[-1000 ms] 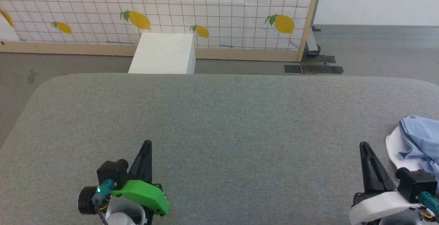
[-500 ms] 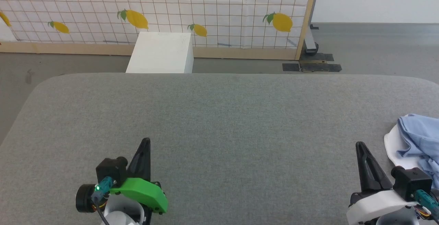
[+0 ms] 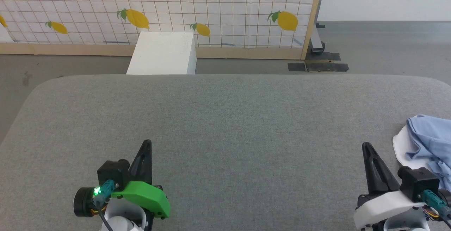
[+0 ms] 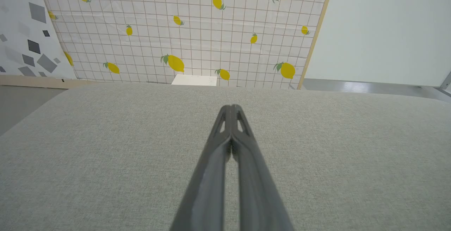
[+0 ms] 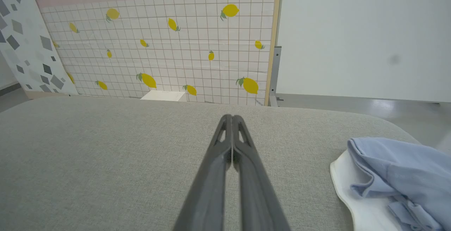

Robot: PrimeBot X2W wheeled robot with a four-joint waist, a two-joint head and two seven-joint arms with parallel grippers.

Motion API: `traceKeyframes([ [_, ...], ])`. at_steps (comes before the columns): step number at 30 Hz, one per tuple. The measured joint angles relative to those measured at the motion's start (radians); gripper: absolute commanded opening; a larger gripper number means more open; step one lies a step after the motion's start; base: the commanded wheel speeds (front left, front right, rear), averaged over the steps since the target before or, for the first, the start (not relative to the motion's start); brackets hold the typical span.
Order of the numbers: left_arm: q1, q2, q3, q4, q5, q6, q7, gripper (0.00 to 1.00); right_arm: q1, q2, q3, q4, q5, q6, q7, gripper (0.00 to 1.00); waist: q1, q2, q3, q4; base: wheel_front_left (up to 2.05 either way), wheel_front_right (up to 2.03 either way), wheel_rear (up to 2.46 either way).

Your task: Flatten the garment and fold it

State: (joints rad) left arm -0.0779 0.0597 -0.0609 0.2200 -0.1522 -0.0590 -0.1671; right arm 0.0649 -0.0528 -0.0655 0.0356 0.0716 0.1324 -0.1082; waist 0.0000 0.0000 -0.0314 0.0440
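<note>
Over the grey tabletop (image 3: 225, 118), left hand (image 3: 147, 143) and right hand (image 3: 366, 146), fingers (image 4: 209, 181) together, empty, off the garment (image 3: 430, 136).

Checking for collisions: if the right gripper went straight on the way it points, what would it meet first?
The lemon-patterned panel beyond the table: the right gripper points across the grey cushion toward its far edge. The garment lies off to its right, outside that line. Height above the cushion is unclear.
</note>
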Motion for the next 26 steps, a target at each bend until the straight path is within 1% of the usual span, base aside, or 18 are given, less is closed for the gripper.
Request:
traceKeyframes([
  [18, 0.016, 0.0, 0.014, -0.046, 0.024, 0.012, 0.04, 0.0, -0.007, 0.0, 0.014, -0.008, -0.011, 0.0, 0.025, 0.0, 0.0, 0.0, 0.007, -0.01, 0.0, 0.0, 0.0],
  [26, 0.021, -0.001, 0.019, -0.073, 0.052, 0.02, 0.06, 0.0, -0.014, 0.0, 0.023, -0.011, -0.019, 0.0, 0.038, 0.0, 0.0, 0.0, 0.011, -0.015, 0.0, 0.0, 0.0],
])
